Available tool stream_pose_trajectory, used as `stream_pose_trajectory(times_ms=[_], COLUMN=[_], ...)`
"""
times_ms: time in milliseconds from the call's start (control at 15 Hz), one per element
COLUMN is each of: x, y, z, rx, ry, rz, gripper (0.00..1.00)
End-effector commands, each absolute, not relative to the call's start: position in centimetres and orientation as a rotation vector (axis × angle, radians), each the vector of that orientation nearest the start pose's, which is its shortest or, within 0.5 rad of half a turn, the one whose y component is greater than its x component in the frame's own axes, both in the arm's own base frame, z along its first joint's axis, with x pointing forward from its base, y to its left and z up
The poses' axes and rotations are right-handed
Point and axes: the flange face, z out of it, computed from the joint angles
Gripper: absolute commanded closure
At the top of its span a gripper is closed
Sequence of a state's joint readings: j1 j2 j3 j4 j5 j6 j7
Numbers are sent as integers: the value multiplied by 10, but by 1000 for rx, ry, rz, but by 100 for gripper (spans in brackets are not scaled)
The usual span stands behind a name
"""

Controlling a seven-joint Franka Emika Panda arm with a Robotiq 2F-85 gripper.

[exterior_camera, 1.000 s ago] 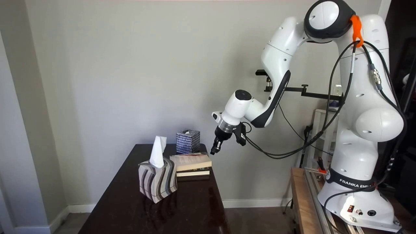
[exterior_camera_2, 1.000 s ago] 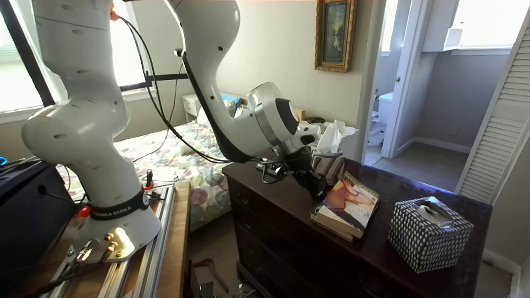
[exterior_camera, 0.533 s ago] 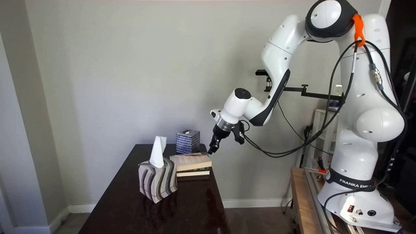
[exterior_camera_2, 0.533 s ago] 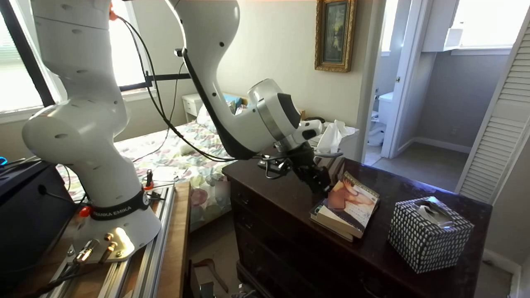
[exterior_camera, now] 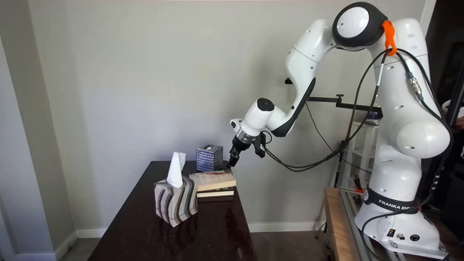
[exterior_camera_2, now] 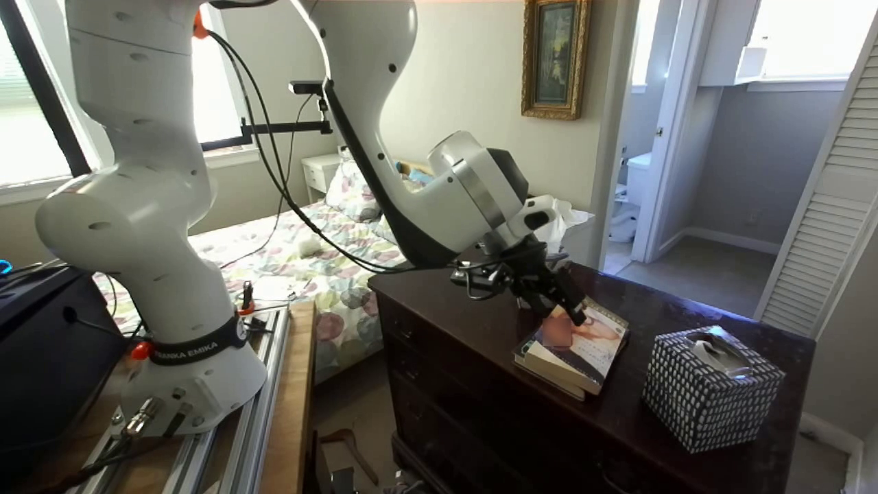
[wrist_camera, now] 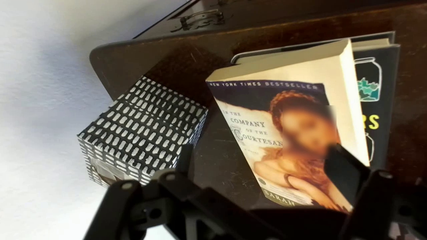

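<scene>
– In an exterior view, what comes first from the left on the table (exterior_camera: 208, 237)?
– The striped box (exterior_camera: 175, 203), upright, about midway between the left and right edges, with a white tissue (exterior_camera: 176, 170) poking from its top.
– And next?
– The patterned box (exterior_camera: 209, 158), upright by the far edge, toward the far right corner.
– Where is the paperback (wrist_camera: 273, 130)?
– In front of the patterned box, at the right edge, near that same corner. It lies face up, askew on the dark book (wrist_camera: 383, 140), whose uncovered strip shows a drawn jar (wrist_camera: 368, 90) and yellow letters (wrist_camera: 374, 122).
– And the hand (exterior_camera: 231, 164)?
– Slanted down at the right edge, near the far right corner, close to the paperback.
– How do its fingers (wrist_camera: 347, 170) stand?
– Spread well apart; in the wrist view the paperback shows between them. They do not touch it.
– And furthest right?
– The white arm (exterior_camera: 304, 63), bent above its base (exterior_camera: 384, 221) beyond the right edge.
</scene>
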State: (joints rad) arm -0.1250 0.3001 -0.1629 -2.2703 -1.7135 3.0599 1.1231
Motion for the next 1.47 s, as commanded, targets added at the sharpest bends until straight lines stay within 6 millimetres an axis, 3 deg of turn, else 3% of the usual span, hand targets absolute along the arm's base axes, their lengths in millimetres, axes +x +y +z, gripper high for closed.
stream_pose_trajectory(times_ms=[0,67,133,333,800,1400], x=[524,528,533,543,542,536], y=[-76,-77,-79,-77,-67,-64], z=[203,196,190,173,133,134], rx=[-3367,-3373,-3373,-3368,-3331,-3302], ry=[-547,-558,-571,-592,-601,-604], rz=[-845,-846,-853,-860,-764,-732], gripper=[0,25,28,49,98,99])
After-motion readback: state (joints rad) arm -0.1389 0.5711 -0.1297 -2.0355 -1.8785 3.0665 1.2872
